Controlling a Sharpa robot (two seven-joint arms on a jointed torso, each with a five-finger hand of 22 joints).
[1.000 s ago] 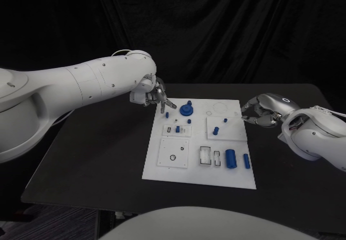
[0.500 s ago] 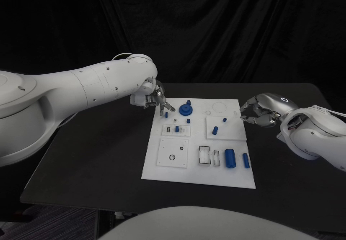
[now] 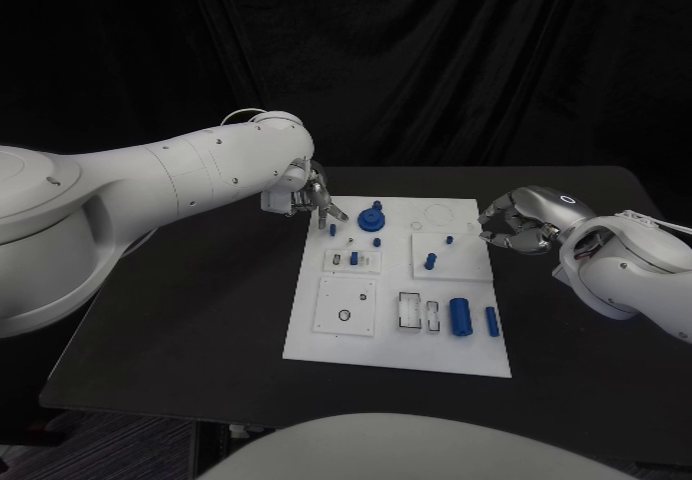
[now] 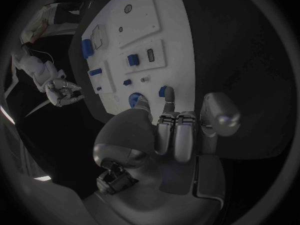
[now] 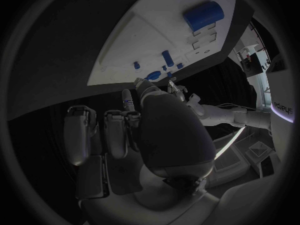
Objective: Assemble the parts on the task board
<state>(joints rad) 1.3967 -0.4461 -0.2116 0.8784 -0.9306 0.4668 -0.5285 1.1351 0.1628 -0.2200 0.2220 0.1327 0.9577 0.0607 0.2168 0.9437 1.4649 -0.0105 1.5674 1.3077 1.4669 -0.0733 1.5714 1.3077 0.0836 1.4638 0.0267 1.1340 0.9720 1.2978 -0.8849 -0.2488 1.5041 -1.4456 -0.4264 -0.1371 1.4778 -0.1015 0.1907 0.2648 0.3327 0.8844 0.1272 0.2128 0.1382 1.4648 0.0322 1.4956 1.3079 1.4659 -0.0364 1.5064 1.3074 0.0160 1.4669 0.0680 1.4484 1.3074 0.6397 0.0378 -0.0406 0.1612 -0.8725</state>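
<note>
Hovering left hand fingers, loosely apart, empty, just beside small blue part.

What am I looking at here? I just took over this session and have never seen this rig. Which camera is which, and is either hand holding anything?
The square picture comes from a camera on the robot's head, looking down at a black table. The two round pictures come from fisheye cameras at each wrist, behind that arm's own hand.

The left hand hovers at the far left corner of the white task board, fingertips close to a small blue part; I cannot tell if they touch it. The right hand sits beside the board's far right edge, fingers curled in, seemingly holding nothing.

On the board lie blue parts: a round knobbed piece, a thick cylinder, a thinner rod, plus smaller pegs.
</note>
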